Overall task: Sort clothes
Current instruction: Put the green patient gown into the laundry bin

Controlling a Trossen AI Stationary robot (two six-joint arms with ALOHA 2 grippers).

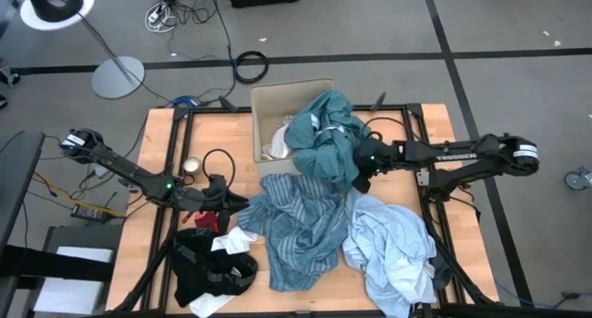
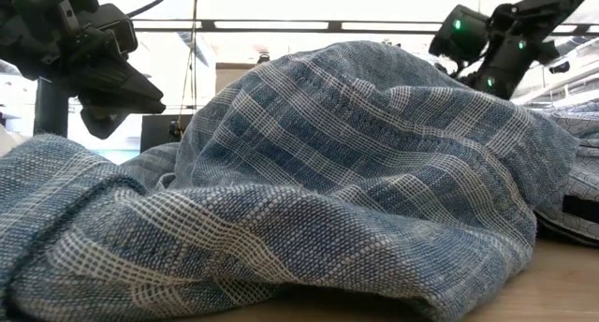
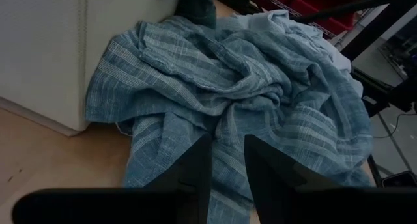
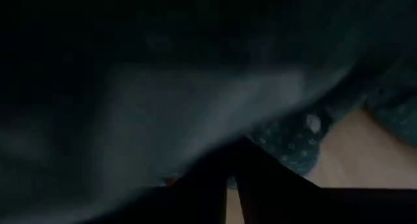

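Note:
The teal top [image 1: 322,133] is heaped over the tan box's right wall, partly inside the box [image 1: 268,101]. My right gripper [image 1: 361,167] is at the heap's right edge, shut on it; teal cloth [image 4: 163,100] fills the right wrist view. The blue striped shirt [image 1: 298,226] lies crumpled mid-table, and the pale blue shirt [image 1: 390,249] lies to its right. My left gripper [image 1: 228,203] hovers at the striped shirt's left edge [image 3: 215,74], narrowly open and empty. The black piece [image 1: 208,262] and white pieces [image 1: 237,239] lie at the near left. My right gripper pinches the teal top at the heap's right edge [image 4: 215,155] between its two fingers, coming from the table's right. The cloth drapes over the fingers and hides which part they have. Most of the top rests on the box wall.
A white piece [image 1: 276,144] lies inside the box. A small round object [image 1: 191,166] and a black cable loop [image 1: 217,163] lie at the table's left. Bare wood shows at the table's far left and near the front edge.

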